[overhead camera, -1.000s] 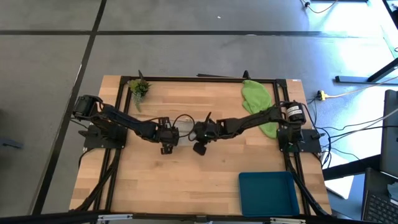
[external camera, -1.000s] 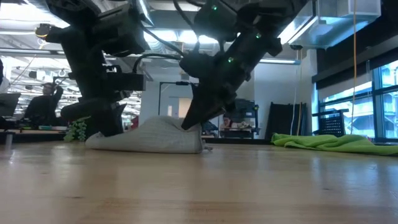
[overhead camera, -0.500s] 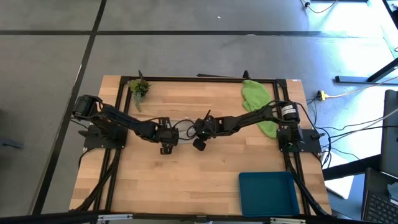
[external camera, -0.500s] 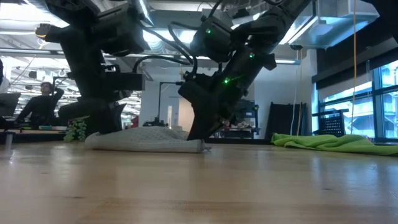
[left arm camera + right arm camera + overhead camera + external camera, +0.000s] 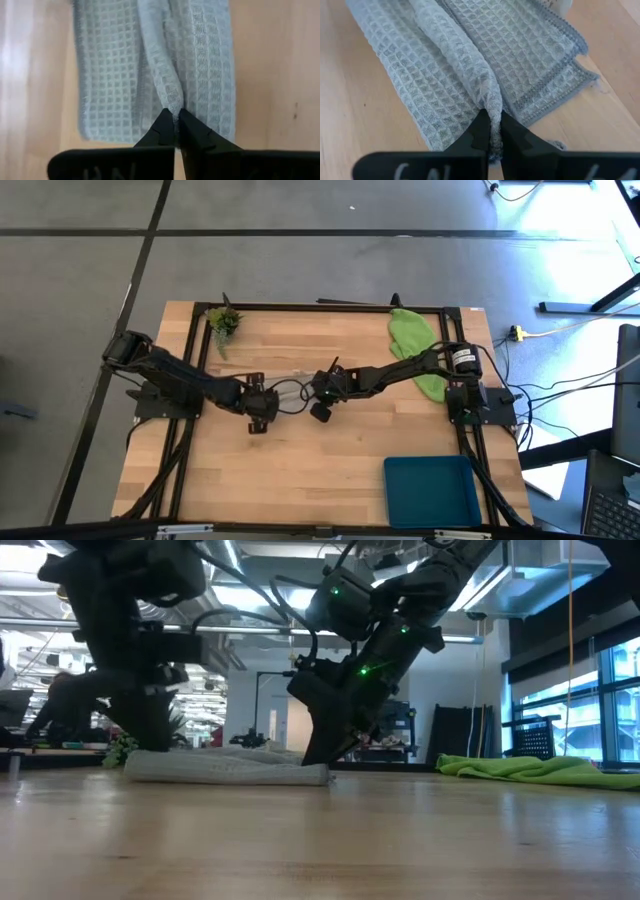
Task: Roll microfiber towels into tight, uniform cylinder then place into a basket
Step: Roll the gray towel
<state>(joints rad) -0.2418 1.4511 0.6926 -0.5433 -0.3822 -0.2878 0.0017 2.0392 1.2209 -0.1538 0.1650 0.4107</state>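
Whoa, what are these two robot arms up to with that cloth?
Both arms are working on a pale grey towel lying in the middle of the wooden table. The left gripper and the right gripper are each shut on a raised fold of it, one at either end. It is not yet a roll. A green towel waits at the far right edge, and the blue basket sits empty at the near right.

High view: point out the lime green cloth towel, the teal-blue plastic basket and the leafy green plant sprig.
Lime green cloth towel [image 5: 410, 332], high view, upper bare part.
Teal-blue plastic basket [image 5: 430, 488], high view, floor.
Leafy green plant sprig [image 5: 224, 321], high view, leaves.
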